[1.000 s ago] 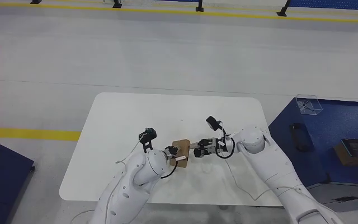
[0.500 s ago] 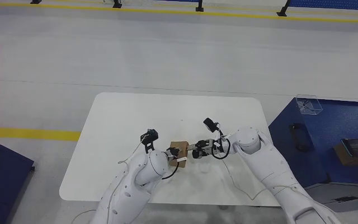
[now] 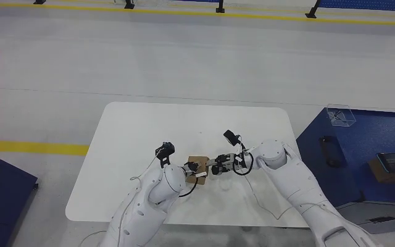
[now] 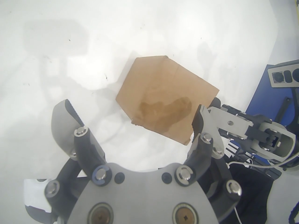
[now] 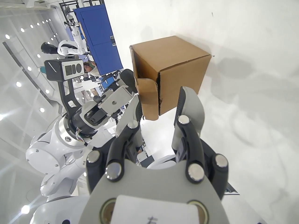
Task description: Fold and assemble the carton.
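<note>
Your carton point(image 3: 197, 165) sits on the counter point(image 3: 123, 154) between both grippers. The left gripper point(image 4: 132, 110) is spread wide, just at its left side. The right gripper point(image 5: 161, 99) is spread around its flapped corner.

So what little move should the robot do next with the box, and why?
Probably the right claw should nudge forward and press the loose flap into the carton. That flap sticks out at the carton's open end, and the claw is open right in front of it.
</note>
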`<state>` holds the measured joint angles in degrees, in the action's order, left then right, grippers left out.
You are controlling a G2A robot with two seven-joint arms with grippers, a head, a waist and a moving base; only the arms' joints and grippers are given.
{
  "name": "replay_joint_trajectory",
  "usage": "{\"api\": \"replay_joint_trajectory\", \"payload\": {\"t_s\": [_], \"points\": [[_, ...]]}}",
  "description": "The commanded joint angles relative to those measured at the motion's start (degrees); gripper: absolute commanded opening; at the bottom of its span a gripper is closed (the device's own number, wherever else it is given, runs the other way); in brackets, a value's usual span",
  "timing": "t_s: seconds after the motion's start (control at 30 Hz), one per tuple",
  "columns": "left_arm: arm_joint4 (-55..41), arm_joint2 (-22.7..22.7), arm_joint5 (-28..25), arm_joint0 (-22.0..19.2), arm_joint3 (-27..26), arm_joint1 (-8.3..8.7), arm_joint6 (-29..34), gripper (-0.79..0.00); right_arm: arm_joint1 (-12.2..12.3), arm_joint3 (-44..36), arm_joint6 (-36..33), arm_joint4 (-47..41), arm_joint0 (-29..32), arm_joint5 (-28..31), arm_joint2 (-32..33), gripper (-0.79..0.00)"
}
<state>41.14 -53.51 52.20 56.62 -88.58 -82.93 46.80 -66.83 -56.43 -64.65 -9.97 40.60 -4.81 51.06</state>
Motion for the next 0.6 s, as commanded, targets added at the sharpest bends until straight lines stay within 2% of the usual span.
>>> {"api": "replay_joint_trajectory", "payload": {"t_s": [0.0,0.27,0.57], "points": [[-0.1,0.2,0.0,0.1,0.0,-0.04,0.0,0.0,0.1,0.2,-0.3,-0.1,0.0,0.4,0.3,-0.486],[-2.7,0.0,1.9,0.4,-0.4,-0.46,0.0,0.0,0.8,-0.5,-0.7,0.7,0.9,2.1,2.1,-0.48],[-2.5,0.3,2.8,0.1,-0.4,-0.42,0.1,0.0,1.3,-2.7,0.3,2.5,2.3,1.6,2.6,-0.483]]}}
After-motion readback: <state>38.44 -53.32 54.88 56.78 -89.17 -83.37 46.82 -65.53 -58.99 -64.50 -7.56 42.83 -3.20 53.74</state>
